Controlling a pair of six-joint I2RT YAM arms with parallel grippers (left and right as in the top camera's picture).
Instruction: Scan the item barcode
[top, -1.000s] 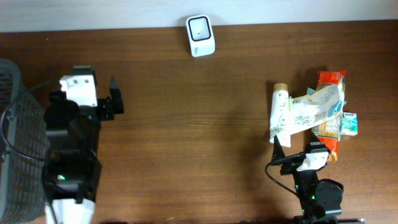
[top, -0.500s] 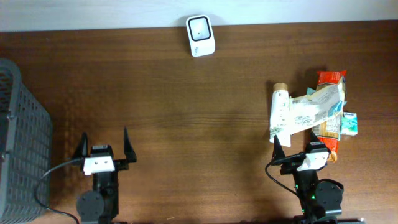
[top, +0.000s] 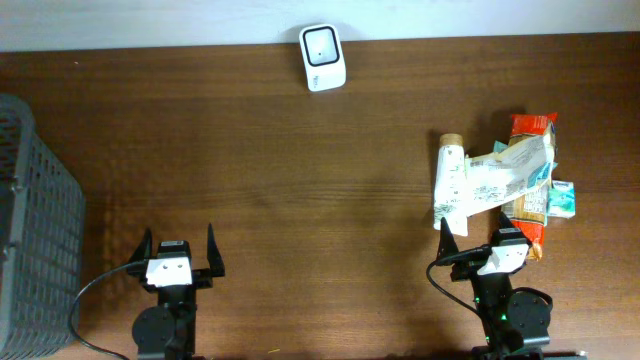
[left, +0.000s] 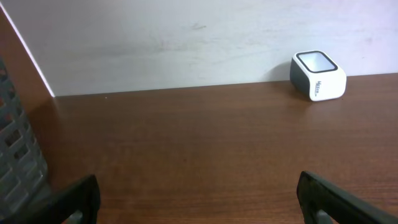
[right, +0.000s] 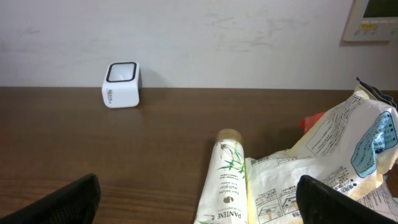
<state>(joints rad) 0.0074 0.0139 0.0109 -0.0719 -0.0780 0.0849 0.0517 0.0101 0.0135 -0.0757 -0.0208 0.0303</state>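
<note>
1. Items are heaped on the right side of the counter (top: 300, 180), just ahead of the right arm.
2. Pantene tube (top: 449, 170) lies flat at the heap's left edge, with its tan cap toward the wall (right: 199, 37).
3. White pouch (top: 510, 165) runs diagonally from the tube's right side and over the orange packet (top: 531, 125). Small box (top: 562, 197) touches the heap's right edge.
4. No barcode is legible in any view; the print is too small.
5. Scanner (top: 322, 44) is white with a dark window facing up. It stands at the far edge of the counter against the wall, roughly centred and well apart from the heap. Nothing touches it.
6. Right end effector (top: 487, 232): fingers spread wide with nothing between them, low at the near edge just behind the heap. One finger shows beside the tube's bottom end. The other is hard to separate from the heap from overhead, but the wrist view shows both far apart.
7. Left end effector (top: 178, 238): fingers spread wide, holding nothing, at the near edge left of centre and aimed at the wall. In its wrist view the scanner sits ahead and to the right.
8. Grey mesh basket (top: 40, 230) stands at the counter's left edge, beside the left arm.
9. Wall panel (right: 370, 18) is visible at the upper right of the right wrist view.
</note>
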